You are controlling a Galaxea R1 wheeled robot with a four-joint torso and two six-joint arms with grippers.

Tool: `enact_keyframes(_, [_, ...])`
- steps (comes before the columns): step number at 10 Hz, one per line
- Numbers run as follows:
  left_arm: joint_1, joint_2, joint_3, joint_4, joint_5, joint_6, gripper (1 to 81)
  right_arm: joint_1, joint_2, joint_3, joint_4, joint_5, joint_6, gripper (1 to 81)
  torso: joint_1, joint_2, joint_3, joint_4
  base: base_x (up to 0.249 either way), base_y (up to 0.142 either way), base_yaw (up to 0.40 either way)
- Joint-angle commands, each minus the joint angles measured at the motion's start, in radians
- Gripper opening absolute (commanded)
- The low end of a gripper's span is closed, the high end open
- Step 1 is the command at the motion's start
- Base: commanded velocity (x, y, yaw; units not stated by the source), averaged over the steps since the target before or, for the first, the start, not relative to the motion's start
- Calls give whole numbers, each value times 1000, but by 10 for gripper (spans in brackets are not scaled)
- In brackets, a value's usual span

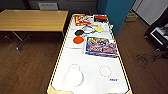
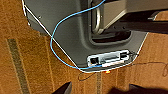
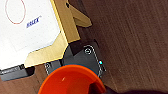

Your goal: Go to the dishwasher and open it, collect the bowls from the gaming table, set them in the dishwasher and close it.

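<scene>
Gaming table (image 1: pixel 82 60) (white-topped), brown wood floor (image 1: pixel 27 67)

A wooden table (image 1: pixel 32 20) stands left of a teal pillar (image 1: pixel 117 12).

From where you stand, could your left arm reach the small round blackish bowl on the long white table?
Probably not: the blackish bowl lies far up the white table, and the left arm hangs low by the floor.

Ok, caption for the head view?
Orange-red bowl and black bowl beside board-game boxes on the white gaming table.
</scene>
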State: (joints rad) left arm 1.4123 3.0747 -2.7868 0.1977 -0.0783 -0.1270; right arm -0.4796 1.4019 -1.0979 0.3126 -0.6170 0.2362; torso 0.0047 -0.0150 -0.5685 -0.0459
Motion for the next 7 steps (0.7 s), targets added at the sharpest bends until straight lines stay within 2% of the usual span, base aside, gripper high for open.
enact_keyframes(1, [21,-16,35,5,78,6,811,-167,99,-141,30,28,-15,10,0,0,0,0,0,0,0])
enact_keyframes(3, [21,-57,108,6,78,6,811,-268,106,-149,36,96,-44,10,0,0,0,0,0,0,0])
enact_keyframes(5, [21,-121,204,6,77,7,811,-406,137,-155,30,226,-60,10,0,0,0,0,0,0,0])
enact_keyframes(6, [21,-155,254,5,75,6,811,-483,160,-158,17,344,-89,10,0,0,0,0,0,0,0])
enact_keyframes(7, [21,-204,314,5,45,4,811,-560,189,-172,11,447,-107,10,0,0,0,0,0,0,0])
